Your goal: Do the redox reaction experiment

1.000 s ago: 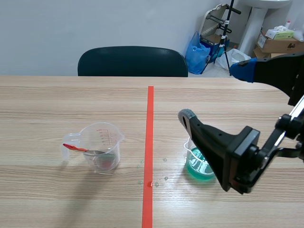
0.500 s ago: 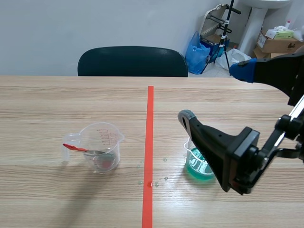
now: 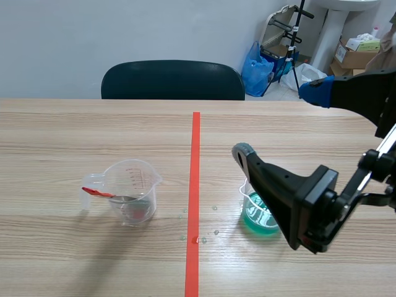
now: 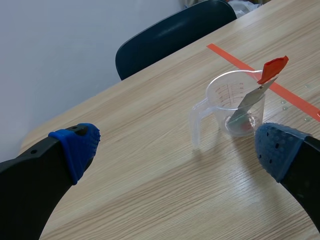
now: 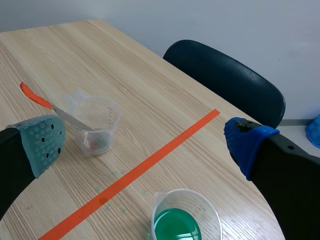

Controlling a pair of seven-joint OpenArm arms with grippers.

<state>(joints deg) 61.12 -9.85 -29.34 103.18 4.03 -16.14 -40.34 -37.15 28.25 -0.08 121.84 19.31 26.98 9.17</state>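
Observation:
A clear measuring cup (image 3: 133,193) stands left of the tape line with a red-handled metal strip leaning in it. In the left wrist view this cup (image 4: 235,102) and strip (image 4: 267,75) are ahead of my open left gripper (image 4: 176,150), nearer its right finger. A second clear cup holding green liquid (image 3: 260,213) stands right of the tape. My right gripper (image 3: 279,120) hangs open above it. The right wrist view shows the green cup (image 5: 186,222) under the gripper (image 5: 145,142) and the cup with the strip ahead to the left. The left arm is out of the scene view.
Small droplets (image 3: 199,237) dot the wood by the orange-red tape line (image 3: 194,185). A dark chair (image 3: 173,80) stands behind the table's far edge. Bags, a stand and cardboard boxes (image 3: 362,52) sit on the floor at the back right.
My left arm has moved a little; the right arm and the cups have not. A pale shape has come in at the scene view's far top right corner.

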